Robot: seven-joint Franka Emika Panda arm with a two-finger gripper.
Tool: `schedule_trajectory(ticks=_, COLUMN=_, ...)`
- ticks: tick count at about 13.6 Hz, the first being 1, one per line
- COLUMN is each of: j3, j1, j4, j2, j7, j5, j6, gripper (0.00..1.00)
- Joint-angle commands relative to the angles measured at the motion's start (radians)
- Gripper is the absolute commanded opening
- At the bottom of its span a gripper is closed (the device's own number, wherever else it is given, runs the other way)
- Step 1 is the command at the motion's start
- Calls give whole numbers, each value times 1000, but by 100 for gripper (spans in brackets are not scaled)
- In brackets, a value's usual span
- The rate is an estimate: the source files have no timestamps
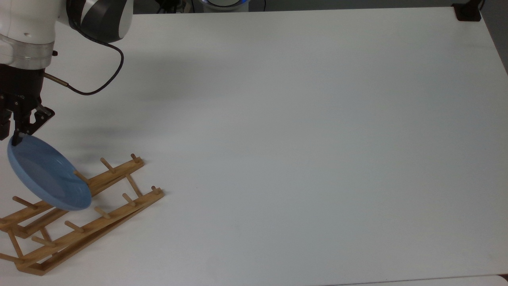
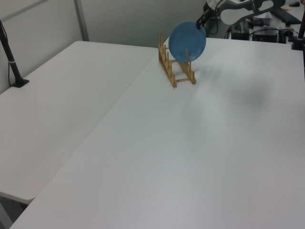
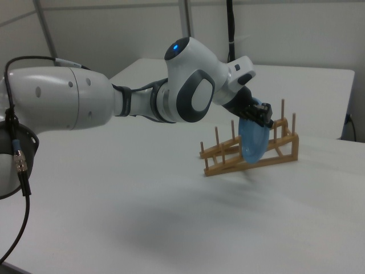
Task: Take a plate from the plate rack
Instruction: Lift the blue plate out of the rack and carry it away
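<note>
Plate (image 1: 45, 174) of matte blue stands on edge in the wooden plate rack (image 1: 79, 214) at the lower left corner of the top view, leaning between the pegs, its hollow face turned toward the top view's right. At the plate's upper rim sits the black gripper (image 1: 12, 133) of the white arm (image 3: 114, 103); its two fingers are parted by a small gap, one on either side of the rim, and whether they press on the rim cannot be told.

In the right view the gripper (image 3: 263, 117) meets the top edge of the plate (image 3: 251, 140), which stands upright amid the pegs of the rack (image 3: 251, 151). In the left view the plate (image 2: 187, 42) shows as a full blue disc above the rack (image 2: 175, 67), with the gripper (image 2: 200, 21) at its upper right edge.

Rack and plate rest on a broad white desk (image 1: 297, 139); the left view shows a second white desk (image 2: 57, 105) pushed up against it. A black cable (image 1: 99, 85) loops from the arm's wrist. A black post (image 2: 12, 57) stands on the second desk's far edge, grey wall panels behind.
</note>
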Motion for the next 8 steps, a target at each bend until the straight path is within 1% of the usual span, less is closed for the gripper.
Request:
schedule_trajectory(ticks=1, j3=-6, j1=2, j4=2, j2=12, j7=21, j5=-49, j6=32, gripper=10)
schedule_trajectory(ticks=3, j3=-6, j1=2, j4=3, j2=9, j7=19, j5=-49, j6=32, gripper=2)
schedule_trajectory(ticks=4, j3=-6, j1=0, j4=5, j2=3, j7=18, j5=-49, j6=32, gripper=0)
schedule_trajectory(ticks=8, j3=-7, j1=-18, j4=19, j2=-49, j7=-11, j5=-47, j6=31, gripper=0)
